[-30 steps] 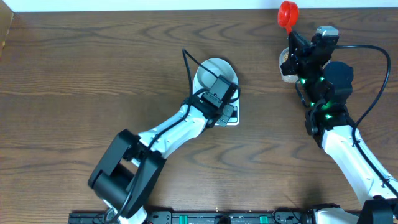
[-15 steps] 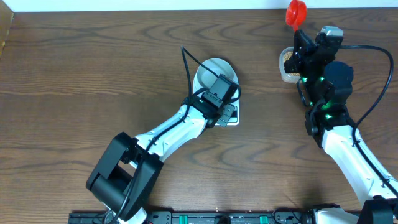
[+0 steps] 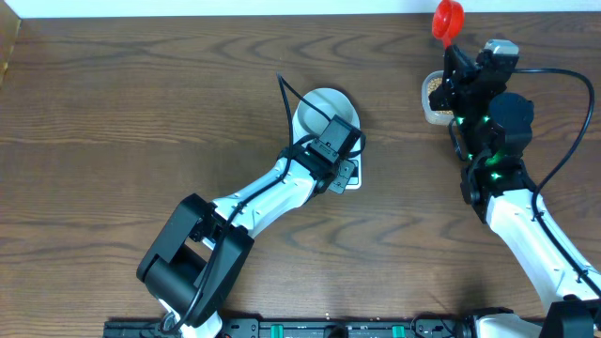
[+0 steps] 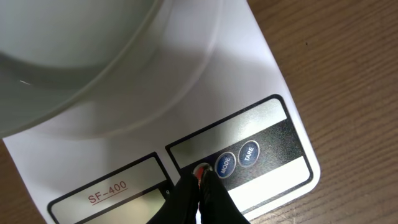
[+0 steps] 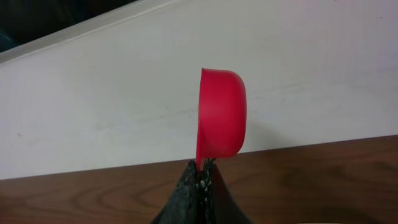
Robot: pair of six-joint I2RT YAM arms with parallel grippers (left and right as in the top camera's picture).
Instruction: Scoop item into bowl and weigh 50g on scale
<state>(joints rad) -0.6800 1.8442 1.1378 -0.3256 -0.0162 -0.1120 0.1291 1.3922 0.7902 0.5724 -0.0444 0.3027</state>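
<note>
Left tool (image 4: pixel 200 186), closed, touched the flat white scale's (image 4: pixel 249 68) buttons; pale round bowl (image 4: pixel 81 43) beyond looked empty. Right tool (image 5: pixel 200 177) clamped a red plastic scoop (image 5: pixel 221 121); scooping remained.

Your overhead evenly bright and sharp, left wrist's bowl (image 4: pixel 74 43) blurred at 11 o'clock, its soft shadow on the scale (image 4: pixel 249 68).

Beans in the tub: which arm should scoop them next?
Right, probably. The right gripper is shut on the red scoop, near the tub of beans. The left gripper is shut, its tips at the buttons of the scale.
</note>
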